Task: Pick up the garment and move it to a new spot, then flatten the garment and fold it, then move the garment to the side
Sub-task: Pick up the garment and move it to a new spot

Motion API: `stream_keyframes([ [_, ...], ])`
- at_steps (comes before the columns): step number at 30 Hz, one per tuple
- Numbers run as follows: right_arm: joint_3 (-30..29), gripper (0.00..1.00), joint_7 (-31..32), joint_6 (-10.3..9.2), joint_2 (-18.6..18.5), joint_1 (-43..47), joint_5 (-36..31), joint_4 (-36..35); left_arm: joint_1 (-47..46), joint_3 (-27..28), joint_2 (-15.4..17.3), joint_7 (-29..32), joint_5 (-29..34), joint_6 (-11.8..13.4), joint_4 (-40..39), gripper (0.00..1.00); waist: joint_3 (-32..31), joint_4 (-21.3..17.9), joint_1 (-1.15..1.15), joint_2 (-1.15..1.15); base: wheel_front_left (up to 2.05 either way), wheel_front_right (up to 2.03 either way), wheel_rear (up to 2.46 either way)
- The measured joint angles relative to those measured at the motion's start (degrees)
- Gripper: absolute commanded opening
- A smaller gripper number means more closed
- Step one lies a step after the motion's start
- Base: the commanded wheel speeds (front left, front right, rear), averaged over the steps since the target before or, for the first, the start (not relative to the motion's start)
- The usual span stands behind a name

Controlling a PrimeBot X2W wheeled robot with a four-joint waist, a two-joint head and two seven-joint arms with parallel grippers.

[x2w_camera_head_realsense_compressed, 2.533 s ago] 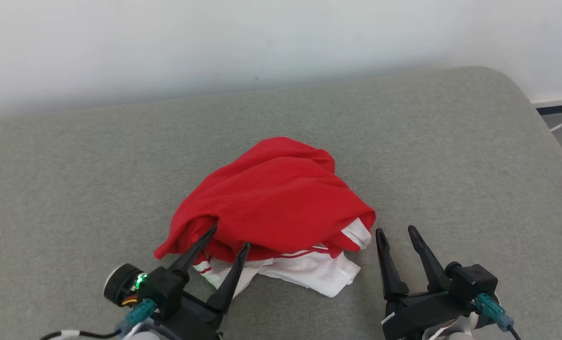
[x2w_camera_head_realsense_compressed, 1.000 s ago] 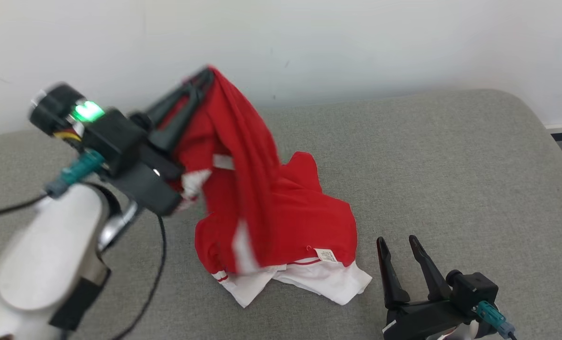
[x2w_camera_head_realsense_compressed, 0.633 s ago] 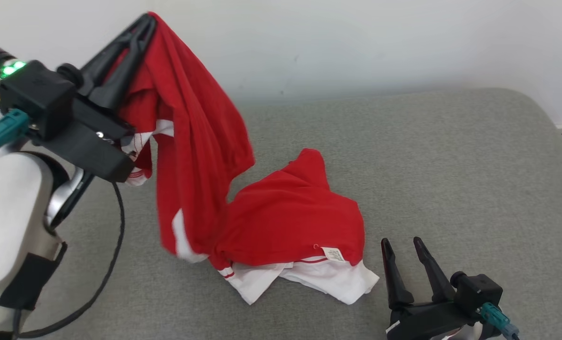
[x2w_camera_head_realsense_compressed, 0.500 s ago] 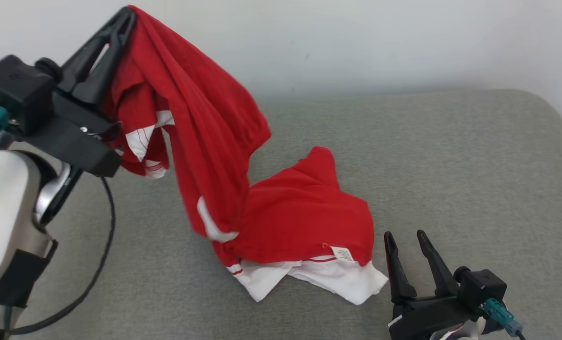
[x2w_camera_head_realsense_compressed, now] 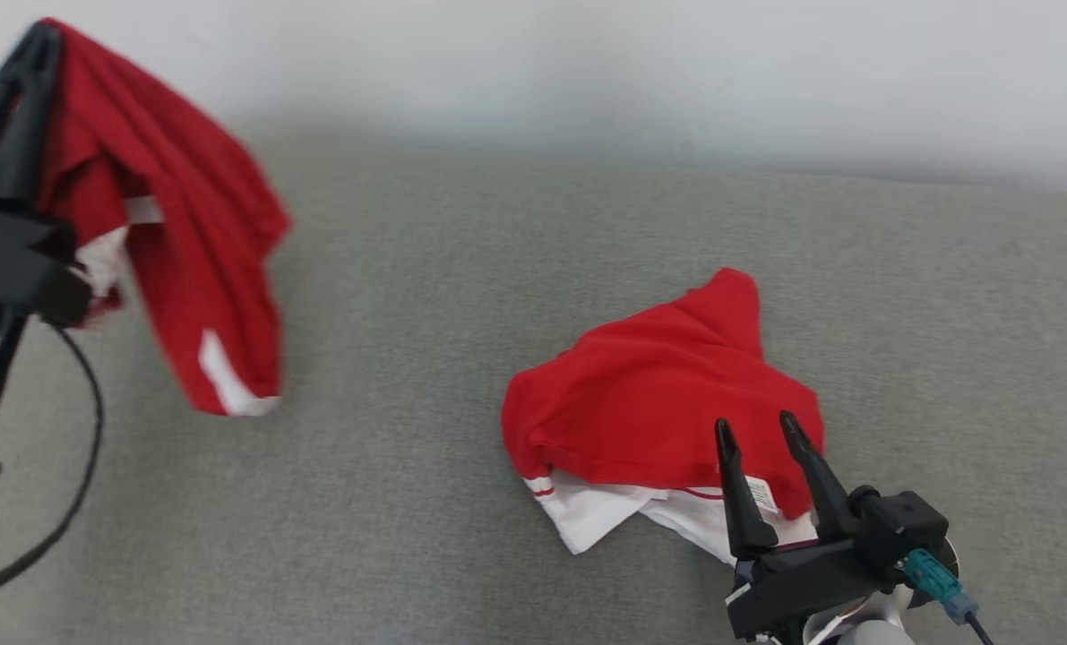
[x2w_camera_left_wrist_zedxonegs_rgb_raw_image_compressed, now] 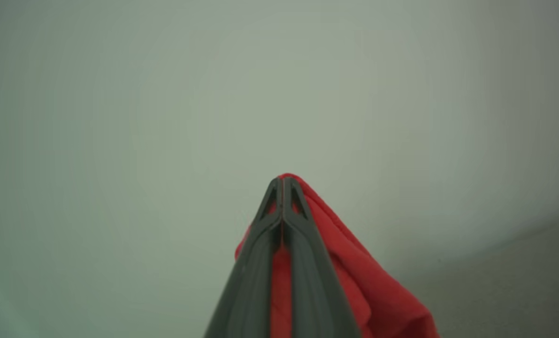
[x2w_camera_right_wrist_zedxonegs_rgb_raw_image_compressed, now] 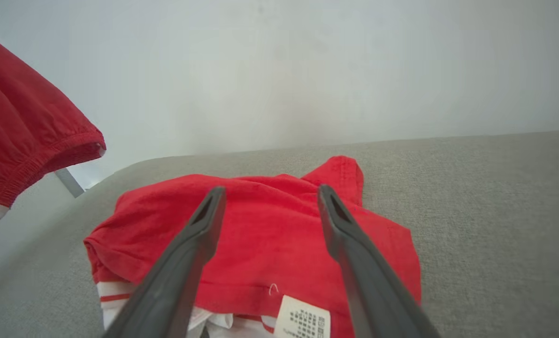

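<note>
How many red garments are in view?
2. The first garment hangs in the air at the left, from the shut left gripper. The second garment lies crumpled on the cushion, before the open right gripper. Another may be hidden beneath it.

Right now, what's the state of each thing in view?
left gripper: shut on hanging garment.
hanging garment: lifted, draped from the left gripper.
crumpled garment: bunched on grey cushion, white part underneath.
right gripper: open, empty, at crumpled garment's near edge.
care label: exposed, face up.
</note>
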Motion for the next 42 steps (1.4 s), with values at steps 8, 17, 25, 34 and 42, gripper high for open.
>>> stream_keyframes([
  [8, 1.3, 1.0, 0.7, 0.0, 0.0, -1.0, -2.5, -2.2, 0.0, 2.8, 2.2, -2.8, -0.7, 0.5, 9.0, 0.0, 2.5, 3.4, 0.0, 0.0, 0.0, 0.0, 0.0],
  [17, 3.9, 1.0, 4.0, 0.0, 0.0, -2.0, -4.9, -9.1, -0.3, 6.3, 4.2, -3.9, 1.0, 1.7, 16.5, 0.0, 6.3, 5.1, 0.01, 0.0, 0.0, 0.0, 0.0],
  [25, 5.0, 1.0, 6.0, 0.0, 0.0, -2.0, -6.3, -13.0, 1.6, 11.5, 3.4, -4.0, 2.4, 1.4, 18.2, 0.0, 9.2, 4.7, 0.01, 0.0, 0.0, 0.0, 0.0],
  [34, 5.7, 1.0, 7.6, 0.0, 0.0, -3.2, -7.9, -14.8, 5.6, 16.8, -0.9, -4.0, 1.8, -0.8, 24.7, 0.0, 11.5, 2.0, 0.01, 0.0, 0.0, 0.0, 0.0],
  [42, 5.6, 1.0, 8.0, 0.0, 0.0, -3.3, -8.3, -15.3, 6.1, 19.2, -2.8, -4.0, 2.3, -1.8, 29.1, 1.0, 12.4, -0.4, 0.01, 0.0, 0.0, 0.0, 0.0],
])
